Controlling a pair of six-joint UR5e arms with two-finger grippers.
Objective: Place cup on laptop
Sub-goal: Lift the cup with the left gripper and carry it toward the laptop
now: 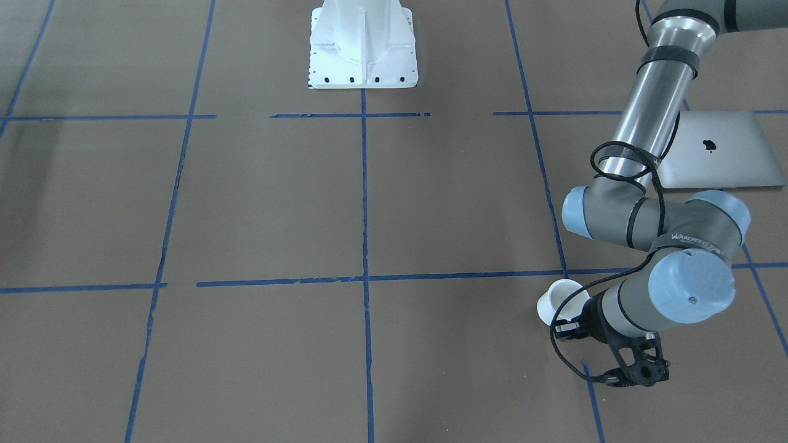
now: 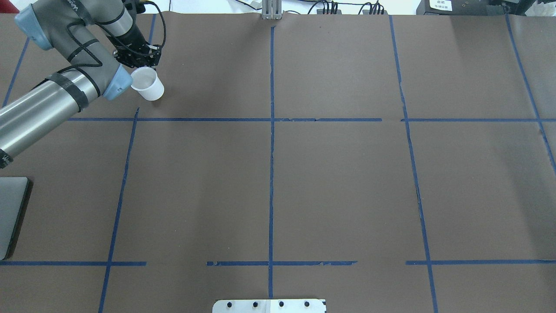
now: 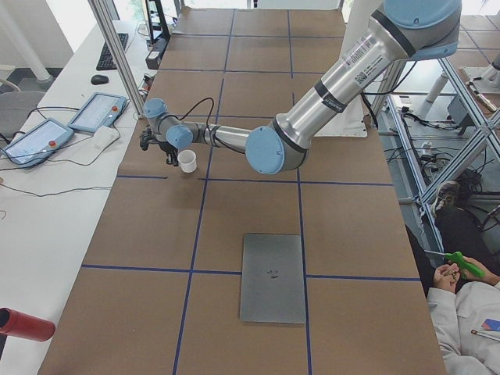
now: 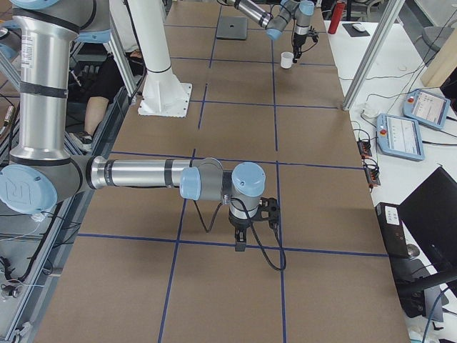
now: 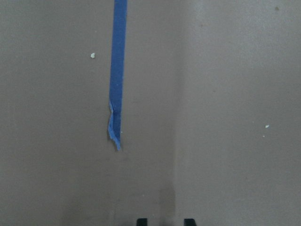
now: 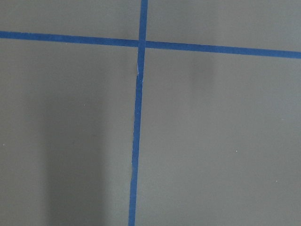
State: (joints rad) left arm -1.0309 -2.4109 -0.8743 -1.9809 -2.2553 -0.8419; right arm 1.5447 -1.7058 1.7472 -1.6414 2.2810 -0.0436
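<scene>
Overhead exterior puts the laptop [image 2: 11, 213] at the near left edge of the table [image 2: 330, 182]. The cup [image 2: 147, 84] stands upright well beyond it, at the far left. The left gripper [image 2: 139, 60] has just closed on the cup's far rim, pinching its wall.

We judge the step in hand to be taking hold of the cup. To do it well, we would bring one finger down on each side of the wall. We would also close gently, since a light, tapered cup should tip or slide at a sideways nudge.

Left wrist view adds what the overhead hides: two fingertips [image 5: 141, 221] nearly closed, with only bare table and blue tape [image 5: 116, 70] ahead, no cup. Exterior right alone shows the right gripper [image 4: 240, 239], raised over the table and well apart from both things. Its fingers are spread.
</scene>
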